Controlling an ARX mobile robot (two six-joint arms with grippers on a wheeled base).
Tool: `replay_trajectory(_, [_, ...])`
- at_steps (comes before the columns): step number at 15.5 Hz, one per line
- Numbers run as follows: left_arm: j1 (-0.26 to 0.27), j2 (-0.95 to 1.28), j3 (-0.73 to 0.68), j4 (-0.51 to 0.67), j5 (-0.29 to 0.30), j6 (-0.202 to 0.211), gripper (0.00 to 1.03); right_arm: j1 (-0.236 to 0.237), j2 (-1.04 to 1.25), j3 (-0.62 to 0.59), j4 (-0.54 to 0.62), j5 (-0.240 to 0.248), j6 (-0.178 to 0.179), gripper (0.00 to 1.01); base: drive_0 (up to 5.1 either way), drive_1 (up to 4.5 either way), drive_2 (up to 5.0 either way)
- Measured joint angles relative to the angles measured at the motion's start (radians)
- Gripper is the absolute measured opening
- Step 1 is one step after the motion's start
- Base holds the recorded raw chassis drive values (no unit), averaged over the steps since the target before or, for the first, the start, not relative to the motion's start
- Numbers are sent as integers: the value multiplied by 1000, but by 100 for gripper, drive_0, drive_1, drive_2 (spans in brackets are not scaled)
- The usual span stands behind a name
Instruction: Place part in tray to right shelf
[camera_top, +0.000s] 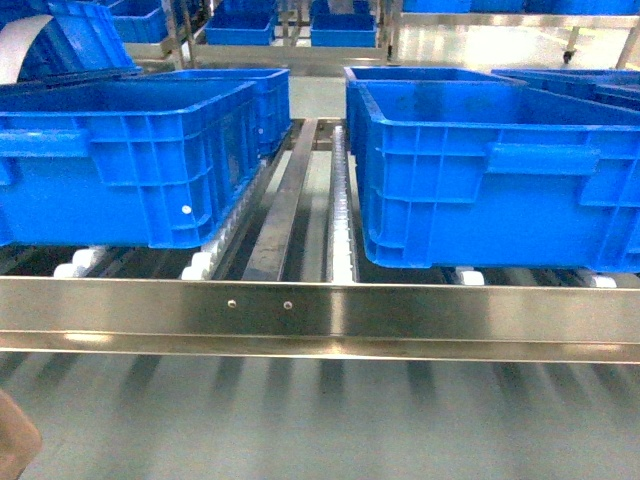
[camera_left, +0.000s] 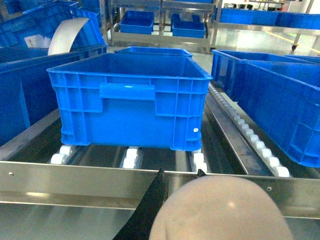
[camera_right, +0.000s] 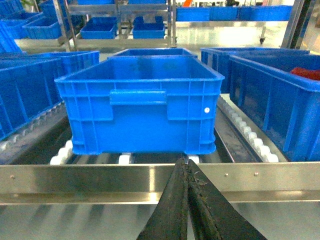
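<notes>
The right claw (camera_right: 187, 200) has its dark, rough-edged fingers pressed together, empty. Beyond it lies the right shelf (camera_right: 150, 182), a smooth steel rail, with a ribbed blue crate (camera_right: 142, 107) on white rollers. The left claw (camera_left: 165, 210) grips the beige, rounded part.
</notes>
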Motion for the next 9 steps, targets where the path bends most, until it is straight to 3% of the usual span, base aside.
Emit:
replay_trajectory(6, [-2, -133, -39, -94, -1, 0, 12, 0, -118, 0, -113, 0, 0, 2, 0, 0, 0])
replay_trajectory(7, [-2, -150, -60, -64, 2, 1, 12, 0, -148, 0, -135, 0, 0, 2, 0, 0, 0])
replay_trajectory(9, [-2, -211, -61, -129, 0, 0, 12, 0, -188, 0, -180, 0, 0, 2, 0, 0, 0])
